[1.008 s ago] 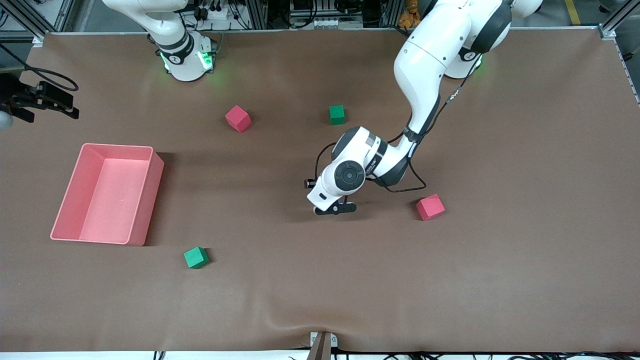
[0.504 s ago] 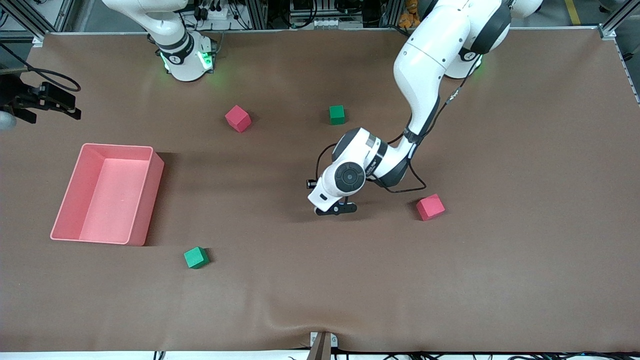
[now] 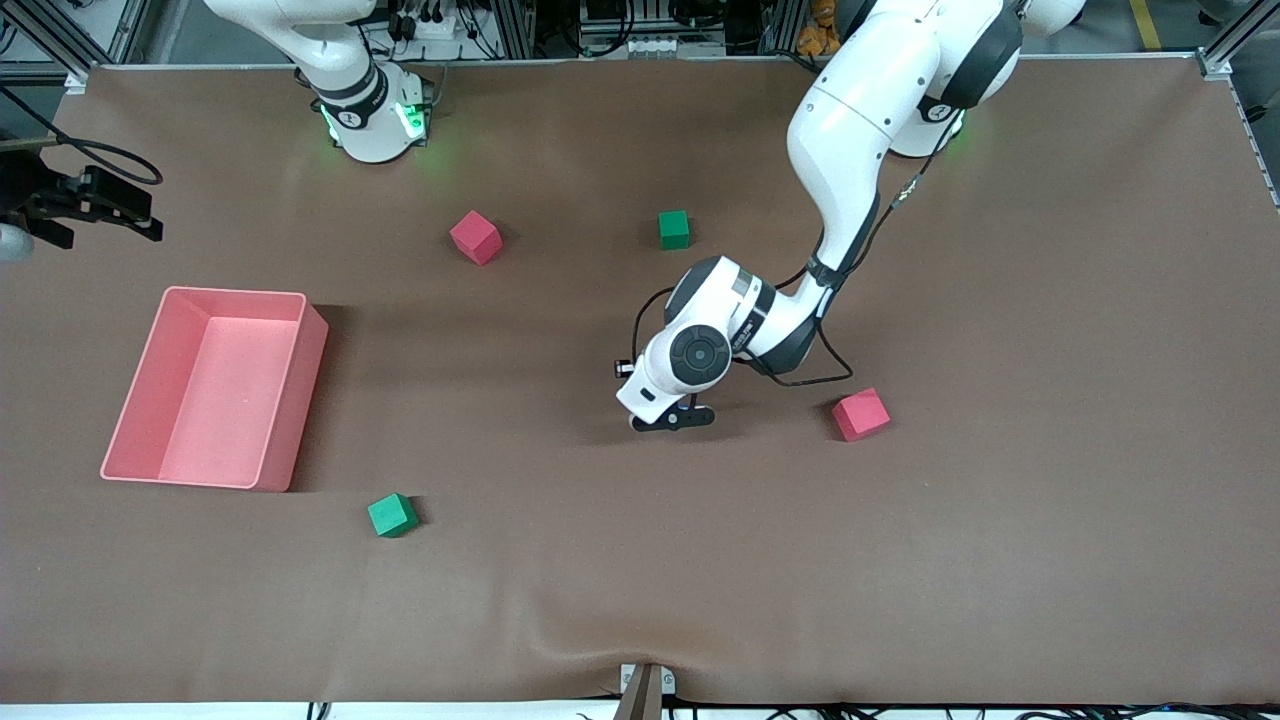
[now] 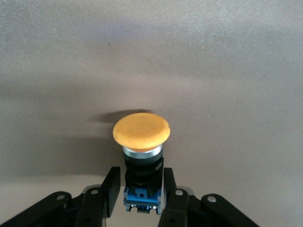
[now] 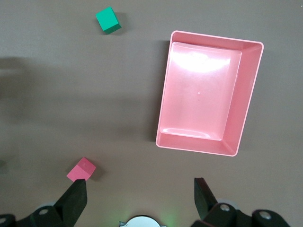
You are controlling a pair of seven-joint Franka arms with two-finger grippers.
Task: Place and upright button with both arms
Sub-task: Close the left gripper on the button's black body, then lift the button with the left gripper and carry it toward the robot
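The button has a round orange cap on a black body with a blue base. It sits between the fingers of my left gripper, which is closing on its black body, cap pointing away from the hand, close above the brown table. In the front view the left gripper is low over the middle of the table, and the wrist hides the button. My right gripper waits high over the right arm's end of the table, beside the pink bin. Its fingers stand wide open and empty.
A pink bin stands toward the right arm's end and also shows in the right wrist view. Two red cubes and two green cubes lie scattered around the left gripper.
The left hand has shifted only a hair while closing on the button. The right gripper has barely drifted. Nothing else moved.
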